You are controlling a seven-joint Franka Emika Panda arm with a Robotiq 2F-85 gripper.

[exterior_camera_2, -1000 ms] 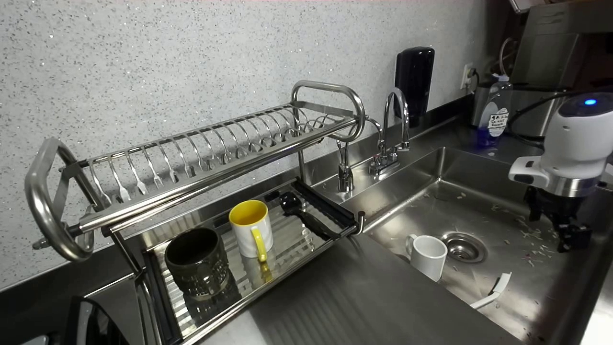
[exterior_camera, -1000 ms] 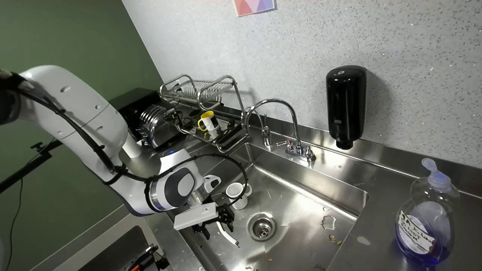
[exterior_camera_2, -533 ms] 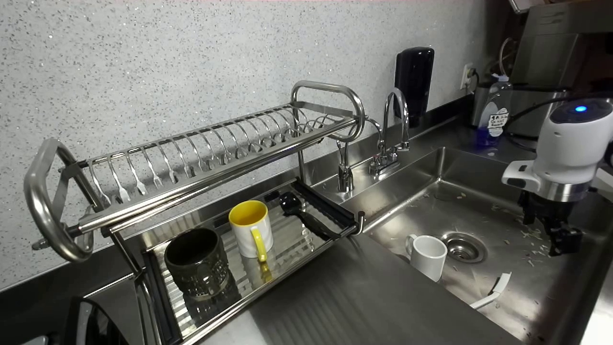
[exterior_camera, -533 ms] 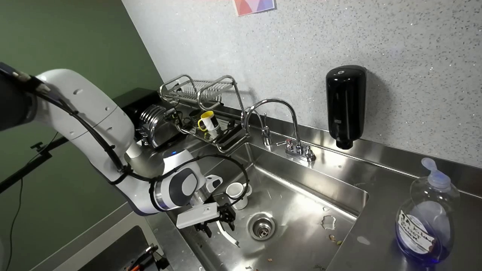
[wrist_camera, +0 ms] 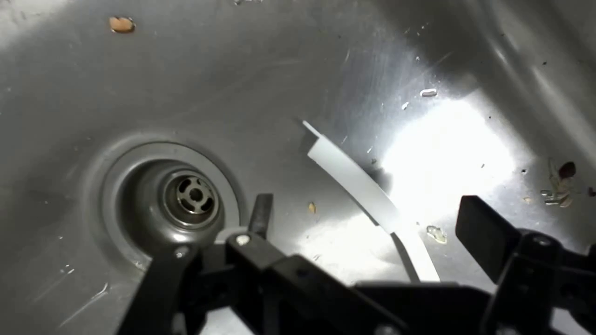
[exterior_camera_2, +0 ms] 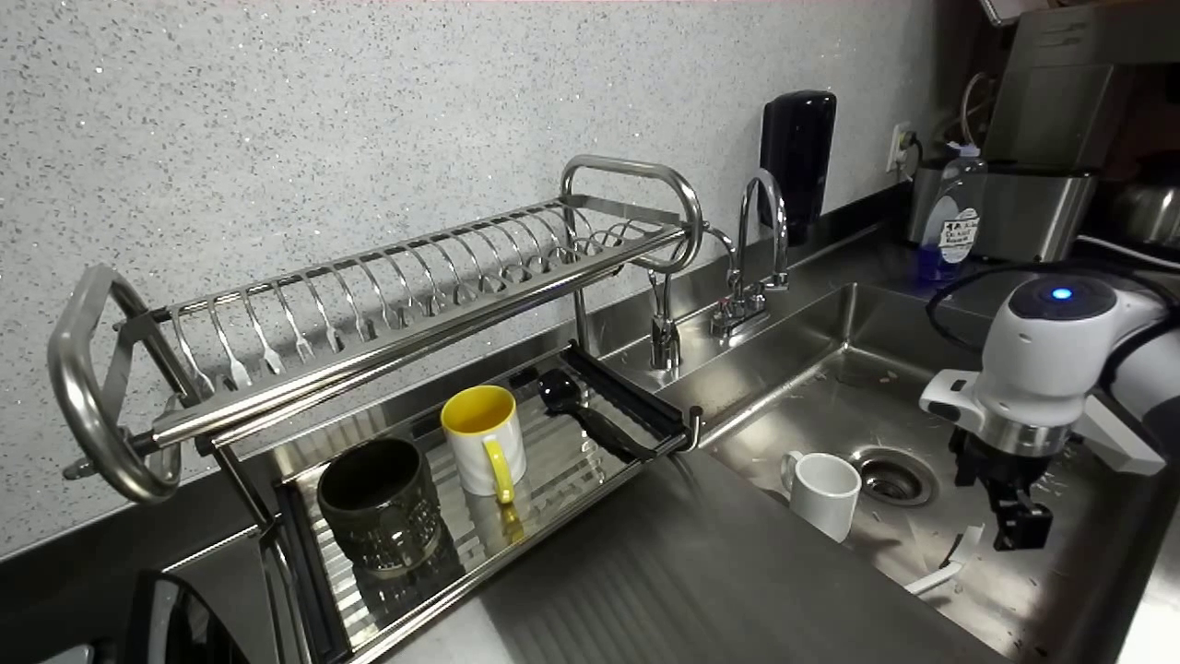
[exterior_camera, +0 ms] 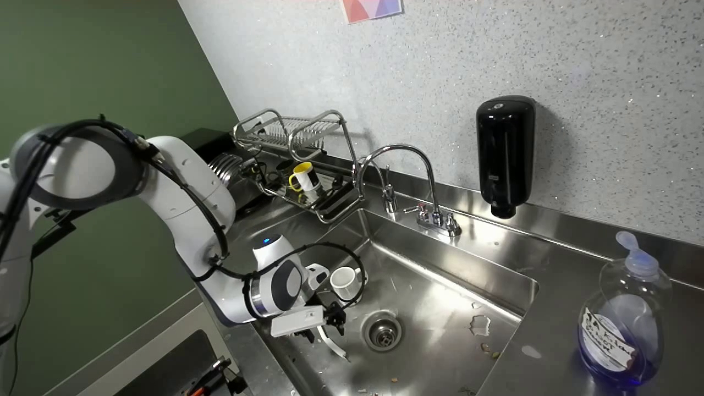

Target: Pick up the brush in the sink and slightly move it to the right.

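Note:
The slim white brush lies on the floor of the sink (exterior_camera: 445, 269), beside the round drain (exterior_camera: 383, 331). The brush shows in both exterior views (exterior_camera: 333, 346) (exterior_camera_2: 935, 578) and in the wrist view (wrist_camera: 354, 181). My gripper (wrist_camera: 366, 211) is open and empty. In the wrist view, the brush runs between its two spread fingers, and the gripper body hides the brush's lower end. In both exterior views the gripper (exterior_camera: 324, 333) (exterior_camera_2: 994, 503) hangs above the sink floor close to the brush, and I see no contact.
A white mug (exterior_camera: 344, 284) stands in the sink near the brush and drain. A curved chrome faucet (exterior_camera: 434, 187) rises at the back rim. A dish rack (exterior_camera_2: 415, 323) with mugs stands beside the sink. A soap bottle (exterior_camera: 621, 324) stands on the counter.
The arm has moved down and toward the brush, to the left in the exterior view with the dish rack up close. The brush and mug have not moved. The gripper stays open.

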